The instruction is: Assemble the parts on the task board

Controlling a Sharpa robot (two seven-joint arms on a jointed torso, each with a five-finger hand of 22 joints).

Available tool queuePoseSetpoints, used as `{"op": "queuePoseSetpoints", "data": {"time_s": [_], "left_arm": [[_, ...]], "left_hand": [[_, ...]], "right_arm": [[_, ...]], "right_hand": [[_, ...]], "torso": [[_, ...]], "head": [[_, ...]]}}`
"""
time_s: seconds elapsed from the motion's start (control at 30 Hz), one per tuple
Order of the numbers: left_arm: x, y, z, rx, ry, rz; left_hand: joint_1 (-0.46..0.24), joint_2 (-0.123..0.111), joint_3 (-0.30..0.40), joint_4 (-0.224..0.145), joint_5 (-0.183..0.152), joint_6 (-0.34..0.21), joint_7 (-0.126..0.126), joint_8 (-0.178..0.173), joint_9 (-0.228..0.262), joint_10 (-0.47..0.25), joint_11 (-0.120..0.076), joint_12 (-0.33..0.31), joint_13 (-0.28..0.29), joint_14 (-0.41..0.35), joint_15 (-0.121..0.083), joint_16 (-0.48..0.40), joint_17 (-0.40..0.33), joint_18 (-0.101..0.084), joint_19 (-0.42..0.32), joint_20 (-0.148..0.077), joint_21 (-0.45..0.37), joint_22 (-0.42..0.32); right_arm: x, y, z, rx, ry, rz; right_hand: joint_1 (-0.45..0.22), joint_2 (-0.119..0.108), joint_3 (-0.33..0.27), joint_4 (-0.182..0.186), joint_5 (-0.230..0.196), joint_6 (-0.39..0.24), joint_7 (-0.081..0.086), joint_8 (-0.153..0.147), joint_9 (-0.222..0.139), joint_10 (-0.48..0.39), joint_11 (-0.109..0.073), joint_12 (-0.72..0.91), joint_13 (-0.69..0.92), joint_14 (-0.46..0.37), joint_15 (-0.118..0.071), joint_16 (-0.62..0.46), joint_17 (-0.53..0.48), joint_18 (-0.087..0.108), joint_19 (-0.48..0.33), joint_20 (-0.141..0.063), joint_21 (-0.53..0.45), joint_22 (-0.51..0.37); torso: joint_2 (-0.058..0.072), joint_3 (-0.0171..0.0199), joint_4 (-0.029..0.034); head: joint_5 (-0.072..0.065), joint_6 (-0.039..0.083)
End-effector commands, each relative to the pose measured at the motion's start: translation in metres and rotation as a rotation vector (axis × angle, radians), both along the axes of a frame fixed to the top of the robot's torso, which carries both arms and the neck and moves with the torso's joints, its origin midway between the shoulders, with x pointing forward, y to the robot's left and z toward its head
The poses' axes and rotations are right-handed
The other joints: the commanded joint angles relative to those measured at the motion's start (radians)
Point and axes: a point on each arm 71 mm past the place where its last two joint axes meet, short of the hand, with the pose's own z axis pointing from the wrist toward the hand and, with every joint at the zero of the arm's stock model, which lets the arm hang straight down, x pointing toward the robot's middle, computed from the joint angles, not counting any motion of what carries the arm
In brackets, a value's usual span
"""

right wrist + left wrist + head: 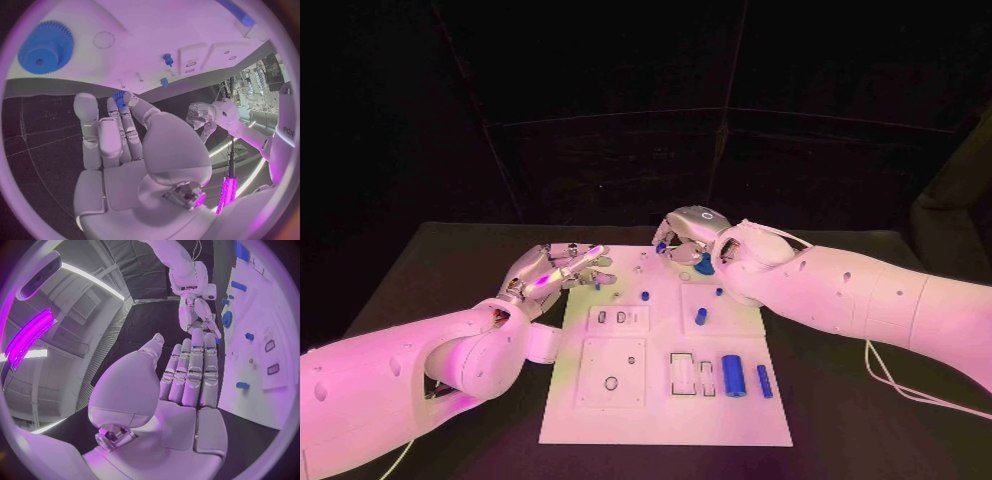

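1. Head view shows the white task board [668, 400] lying on the black bench [444, 260], with both hands at its far end.
2. The right hand [687, 240] pinches a small blue part [119, 97] at its fingertips, just over the far edge of the board.
3. The left hand [560, 268] holds nothing. Its fingers are straight and lie side by side, just beside the board's far left corner.
4. A blue gear [45, 47] sits on the board close to the right hand. Two blue cylinders [733, 375] lie near the front right of the board.
5. The step in hand looks like placing the pinched part.
6. Next, the right hand likely needs to line the part up with its spot on the board and lower it slowly.
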Motion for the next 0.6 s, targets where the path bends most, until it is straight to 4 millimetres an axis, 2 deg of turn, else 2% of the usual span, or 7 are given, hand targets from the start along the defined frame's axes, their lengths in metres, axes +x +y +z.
{"op": "queuePoseSetpoints", "data": {"time_s": [0.03,0.17,0.33,0.4,0.43,0.6], "left_arm": [[0.0,-0.002,0.002,-0.009,-0.013,-0.016],[0.0,-0.002,0.002,-0.009,-0.013,-0.017],[0.001,-0.003,0.002,-0.01,-0.014,-0.02],[0.001,-0.003,0.003,-0.012,-0.015,-0.024],[0.001,-0.004,0.003,-0.013,-0.015,-0.026],[0.002,-0.004,0.003,-0.015,-0.016,-0.029]], "left_hand": [[0.004,0.009,-0.002,-0.007,-0.001,0.006,0.002,-0.003,-0.001,0.002,0.002,-0.007,-0.001,-0.001,0.003,-0.003,0.001,0.006,0.009,-0.001,-0.006,-0.001],[0.004,0.009,-0.002,-0.008,-0.001,0.006,0.002,-0.004,-0.001,0.003,0.002,-0.008,-0.001,-0.001,0.003,-0.005,0.001,0.006,0.008,0.0,-0.007,-0.002],[0.004,0.009,-0.002,-0.008,-0.001,0.006,0.002,-0.004,-0.001,0.003,0.002,-0.008,-0.001,-0.001,0.003,-0.005,0.001,0.006,0.008,0.0,-0.007,-0.002],[0.004,0.009,-0.002,-0.008,-0.001,0.006,0.002,-0.004,-0.001,0.003,0.002,-0.008,-0.001,-0.001,0.003,-0.005,0.001,0.006,0.008,0.0,-0.007,-0.002],[0.004,0.009,-0.002,-0.008,-0.001,0.006,0.002,-0.004,-0.001,0.003,0.002,-0.008,-0.001,-0.001,0.003,-0.005,0.001,0.006,0.008,0.0,-0.007,-0.002],[0.003,0.009,-0.003,-0.009,-0.001,0.007,0.002,-0.005,-0.001,0.003,0.002,-0.009,-0.001,-0.003,0.004,-0.008,0.002,0.006,0.007,0.0,-0.008,-0.003]], "right_arm": [[0.003,0.005,0.004,0.04,-0.031,-0.023],[0.005,0.014,0.003,0.032,-0.018,-0.02],[0.01,0.023,-0.001,0.008,0.012,-0.023],[0.011,0.025,-0.002,0.001,0.021,-0.026],[0.012,0.025,-0.003,-0.002,0.025,-0.029],[0.015,0.025,-0.005,-0.018,0.04,-0.041]], "right_hand": [[0.0,-0.009,0.012,0.004,0.004,0.003,0.004,-0.006,-0.002,0.01,-0.004,-0.008,0.0,0.027,-0.003,0.006,0.0,-0.012,0.002,0.005,0.008,0.004],[-0.003,-0.013,0.02,0.007,0.004,0.0,0.006,-0.008,-0.003,0.004,-0.003,-0.009,0.0,0.026,-0.001,0.009,0.0,-0.013,0.0,0.007,0.012,0.007],[-0.007,-0.019,0.027,0.011,0.002,-0.004,0.008,-0.009,-0.004,-0.002,0.0,-0.01,-0.001,0.025,0.001,0.012,0.001,-0.013,-0.002,0.009,0.017,0.01],[-0.007,-0.019,0.027,0.011,0.002,-0.004,0.008,-0.009,-0.004,-0.002,0.0,-0.01,-0.001,0.025,0.001,0.012,0.001,-0.013,-0.002,0.009,0.017,0.01],[-0.008,-0.019,0.028,0.012,0.002,-0.004,0.008,-0.009,-0.004,-0.003,0.0,-0.01,-0.001,0.025,0.001,0.012,0.001,-0.013,-0.003,0.009,0.017,0.01],[-0.009,-0.02,0.029,0.013,0.002,-0.004,0.008,-0.009,-0.004,-0.003,0.0,-0.01,-0.001,0.025,0.001,0.012,0.0,-0.013,-0.003,0.01,0.017,0.01]], "torso": [[0.002,-0.0013,0.0064],[0.004,-0.0015,0.0095],[0.007,-0.0042,0.0154],[0.009,-0.0045,0.0155],[0.01,-0.0053,0.0178],[0.013,-0.0078,0.0202]], "head": [[-0.002,0.002],[-0.002,0.002],[-0.007,0.001],[-0.011,0.0],[-0.013,0.003],[-0.011,0.003]]}}
